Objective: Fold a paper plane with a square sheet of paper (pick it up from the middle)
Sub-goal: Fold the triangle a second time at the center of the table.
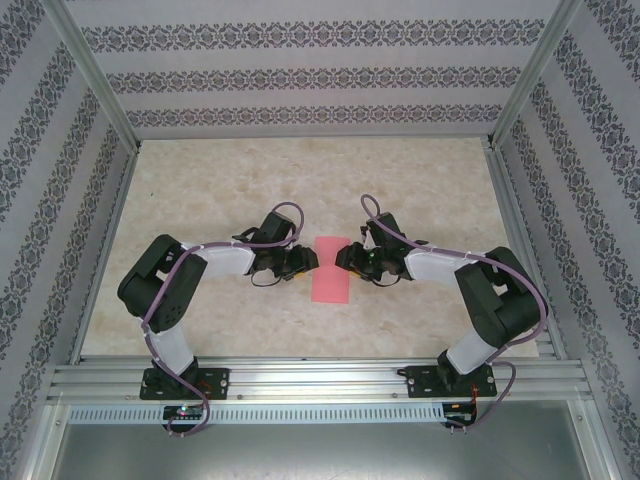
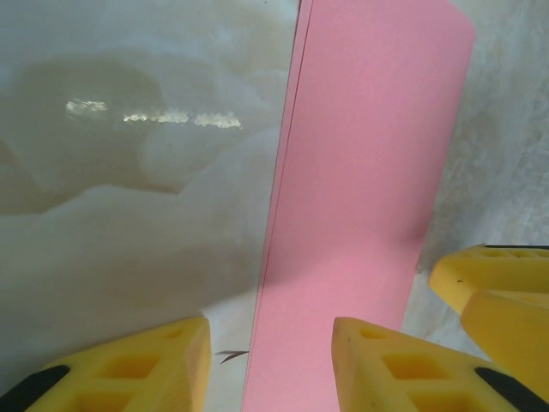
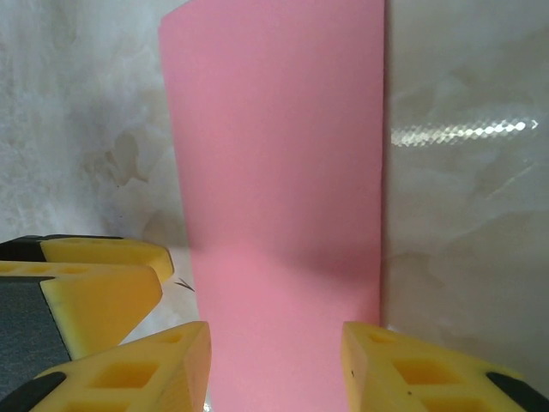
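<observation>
**Mia:** What is the biggest thing here?

**Tom:** The walls [image 1: 300, 75]. They have grey flower stripes and run round the top and sides of the top view. Next comes the table [image 1: 200, 190], pale and cloudy like stone.

**Mia:** And the arms?

**Tom:** The left arm [image 1: 175, 285] bends in from the lower left. The right arm [image 1: 490, 290] bends in from the lower right. Both reach to the middle of the picture.

**Mia:** Where is the sheet of paper?

**Tom:** The sheet of paper [image 1: 331, 280] lies flat on the table in the middle, between the two arms. It is pink, and it is longer than it is wide.

**Mia:** What about the left gripper?

**Tom:** The left gripper [image 2: 270, 343] is partly open. Its yellow fingers [image 2: 129, 373] stand apart at the bottom of the left wrist view. The left edge of the paper runs up between them. I cannot tell if they touch it.

**Mia:** And the right gripper?

**Tom:** The right gripper [image 3: 274, 343] is partly open too. At the bottom of the right wrist view the paper fills the gap between its two fingers. I cannot tell if the tips press on it. In the top view the two grippers face each other across the middle of the paper.
</observation>
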{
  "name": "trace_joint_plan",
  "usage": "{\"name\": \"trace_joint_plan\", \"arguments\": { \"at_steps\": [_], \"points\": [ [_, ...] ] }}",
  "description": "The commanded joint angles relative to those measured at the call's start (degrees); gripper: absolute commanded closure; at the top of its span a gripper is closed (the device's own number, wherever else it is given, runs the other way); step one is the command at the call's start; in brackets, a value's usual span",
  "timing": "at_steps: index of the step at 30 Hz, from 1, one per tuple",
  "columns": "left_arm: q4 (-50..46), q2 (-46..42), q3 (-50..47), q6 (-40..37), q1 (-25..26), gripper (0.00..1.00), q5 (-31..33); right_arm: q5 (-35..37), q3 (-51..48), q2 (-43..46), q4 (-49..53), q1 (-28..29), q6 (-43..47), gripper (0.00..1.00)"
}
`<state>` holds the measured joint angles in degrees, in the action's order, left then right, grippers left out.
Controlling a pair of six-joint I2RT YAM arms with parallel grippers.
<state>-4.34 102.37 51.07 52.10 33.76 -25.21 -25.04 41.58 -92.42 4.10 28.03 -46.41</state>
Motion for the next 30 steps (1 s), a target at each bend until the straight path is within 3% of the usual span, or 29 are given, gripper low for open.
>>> {"name": "trace_joint_plan", "arguments": {
  "at_steps": [1, 30],
  "points": [
    [2.82, 2.42, 1.92, -0.82, 0.59, 0.59, -1.5, 1.48, 0.97, -0.69, -0.31, 0.18, 0.18, 0.55],
    [2.15, 5.63, 5.67, -1.03, 2.09, 0.58, -4.41, 0.98, -2.91, -2.34, -3.23, -1.07, -0.52, 0.59]
  ]
}}
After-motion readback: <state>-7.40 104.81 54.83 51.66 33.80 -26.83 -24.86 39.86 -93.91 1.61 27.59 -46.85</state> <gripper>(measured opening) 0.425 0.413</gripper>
